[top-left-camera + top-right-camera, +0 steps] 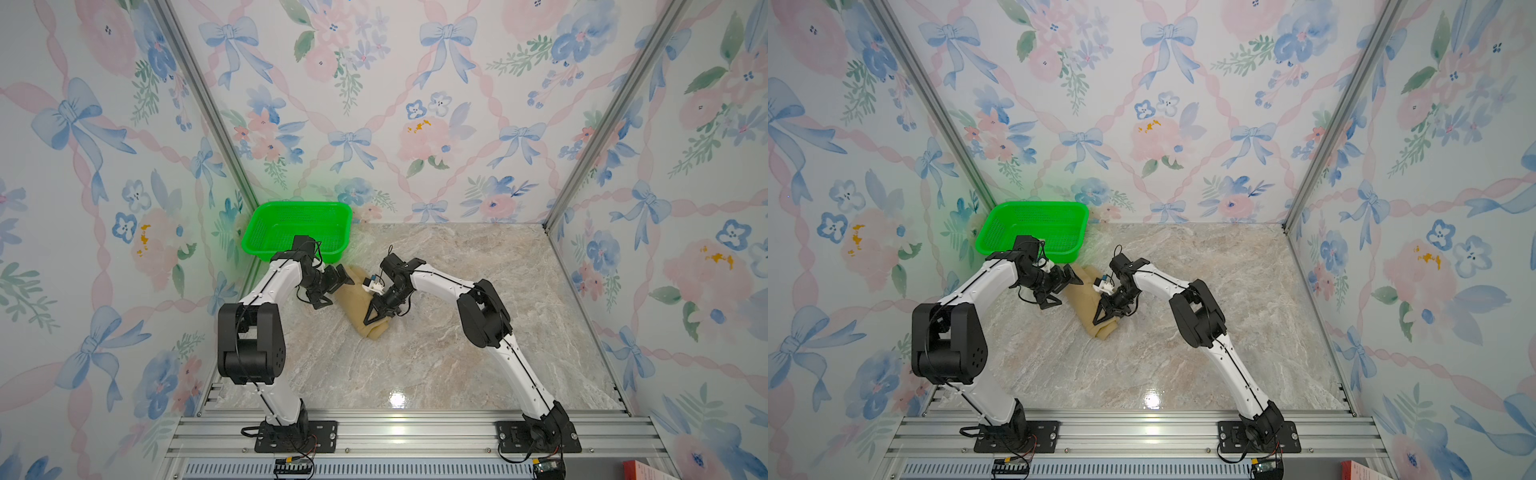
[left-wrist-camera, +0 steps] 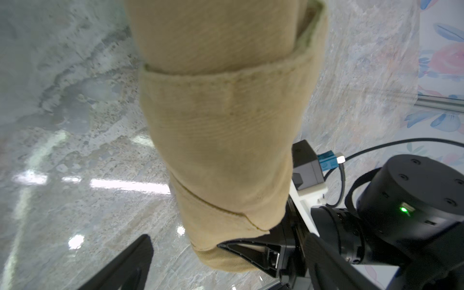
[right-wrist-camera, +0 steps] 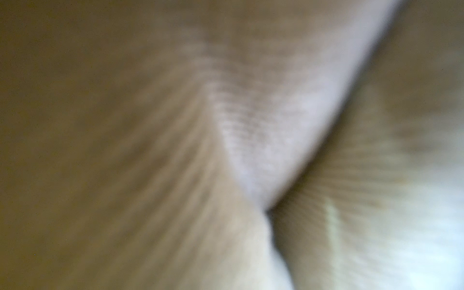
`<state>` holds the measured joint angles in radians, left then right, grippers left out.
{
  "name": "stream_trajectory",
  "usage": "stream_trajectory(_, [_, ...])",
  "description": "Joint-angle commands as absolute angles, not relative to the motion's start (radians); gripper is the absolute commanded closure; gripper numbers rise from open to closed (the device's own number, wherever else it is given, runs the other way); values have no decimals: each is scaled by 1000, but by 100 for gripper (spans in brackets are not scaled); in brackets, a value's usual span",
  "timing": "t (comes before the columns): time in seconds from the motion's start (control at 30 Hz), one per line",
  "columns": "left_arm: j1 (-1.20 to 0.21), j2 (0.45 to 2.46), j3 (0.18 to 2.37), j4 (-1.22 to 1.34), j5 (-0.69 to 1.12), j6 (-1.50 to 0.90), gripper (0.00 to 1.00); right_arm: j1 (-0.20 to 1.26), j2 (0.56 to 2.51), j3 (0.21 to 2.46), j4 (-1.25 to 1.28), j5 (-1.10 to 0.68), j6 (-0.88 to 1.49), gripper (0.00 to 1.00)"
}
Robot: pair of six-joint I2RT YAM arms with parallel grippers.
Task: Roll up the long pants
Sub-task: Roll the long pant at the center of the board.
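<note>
Bright, glare on tabletop (image 1: 397,400), right wrist blurred

Walls (image 1: 374,104): pastel floral-and-bow wallpaper on three sides. Aluminium corner posts (image 1: 210,112). Glossy beige marble-pattern tabletop (image 1: 457,332), light glare (image 1: 397,400) near front. Ribbed aluminium rail (image 1: 415,432) along front edge. Green mesh basket (image 1: 299,205) in back-left corner.

The long pants (image 2: 221,130) lie rolled into a tan bundle on the marble table (image 2: 62,125), with layered hem edges crossing it. The left gripper (image 2: 228,241) stands wide open, its 2 fingers (image 2: 135,261) above and to the left of the roll's back part. Near the roll's front end the right gripper (image 2: 253,251) pinches the fabric between its black fingers.
</note>
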<state>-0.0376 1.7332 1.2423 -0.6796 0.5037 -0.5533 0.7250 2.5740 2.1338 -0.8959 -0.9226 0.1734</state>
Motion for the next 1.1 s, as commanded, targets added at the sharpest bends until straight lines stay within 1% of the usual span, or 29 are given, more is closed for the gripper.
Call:
stream_trajectory(0.0, [-51,1753,1192,-463,502,-599,1,771,2745,2101,-1185,-765,106,100])
stream_trajectory(0.2, [-68,1839,1155,-384,426,-621,1,766,2768,2128,-1249,-787,67,100])
stream_trajectory(0.23, [-69,1850,1142,-357,409,-634,4,765,2768,2132,-1256,-787,63,100])
stream_trajectory(0.27, [-69,1859,1132,-329,414,-644,15,763,2771,2141,-1270,-787,55,100])
stream_trajectory(0.3, [-69,1875,1132,-314,441,-649,35,762,2772,2146,-1279,-787,50,100])
stream_trajectory(0.33, [-69,1900,1146,-324,465,-653,68,757,2770,2146,-1281,-787,52,100])
stream_trajectory(0.37, [-70,1922,1166,-362,465,-652,97,754,2769,2146,-1280,-787,53,100])
stream_trajectory(0.4, [-73,1945,1193,-420,449,-647,100,749,2765,2145,-1275,-782,57,100])
stream_trajectory(0.5, [-77,1940,1183,-463,416,-639,100,748,2750,2151,-1268,-737,69,100])
stream_trajectory(0.6, [-77,1899,1154,-481,384,-673,100,752,2710,2158,-1248,-600,93,100])
stream_trajectory(0.63, [-77,1896,1161,-511,385,-684,100,753,2692,2167,-1240,-535,102,96])
stream_trajectory(0.7, [-77,1894,1183,-587,385,-703,100,762,2660,2195,-1243,-405,105,72])
stream_trajectory(0.73, [-77,1890,1190,-617,390,-706,100,767,2638,2196,-1232,-362,106,70])
stream_trajectory(0.8, [-77,1862,1195,-687,384,-729,100,769,2588,2196,-1206,-293,127,49])
stream_trajectory(0.83, [-77,1843,1191,-709,384,-740,100,775,2556,2187,-1187,-247,132,5])
stream_trajectory(0.87, [-77,1823,1186,-722,384,-756,100,784,2520,2170,-1162,-199,137,0])
stream_trajectory(0.97, [-77,1783,1180,-787,374,-815,100,818,2379,2045,-1032,-81,156,0])
stream_trajectory(1.07, [-77,1812,1218,-874,394,-845,100,881,2246,1929,-926,21,163,0])
